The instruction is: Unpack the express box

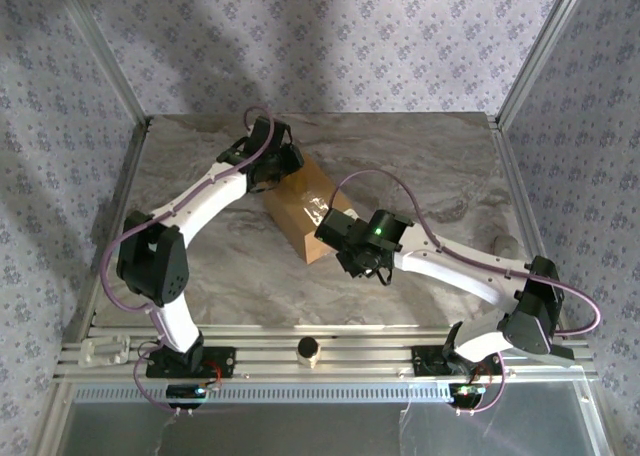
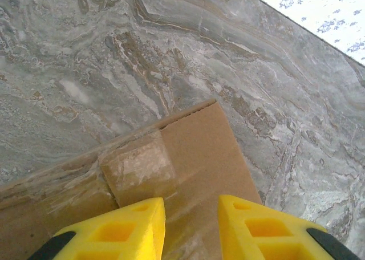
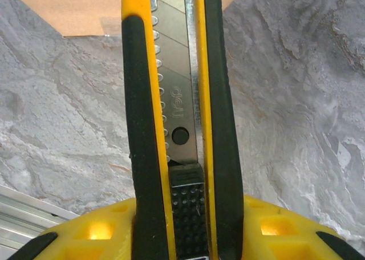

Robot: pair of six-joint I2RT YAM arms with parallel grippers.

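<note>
On the left, we find the left gripper (image 2: 191,208) over the taped far end of the express box (image 1: 300,216), its yellow fingers parted and holding nothing. The box lies mid-table on the marble table (image 1: 440,156). On the right, the right gripper (image 3: 182,217) is clamped on a utility knife (image 3: 177,100), whose tip points toward the box.

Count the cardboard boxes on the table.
1. The express box lies mid-table, under the left pincer, with the right pincer beside it gripping a utility knife. The arms could hide another small one.
</note>
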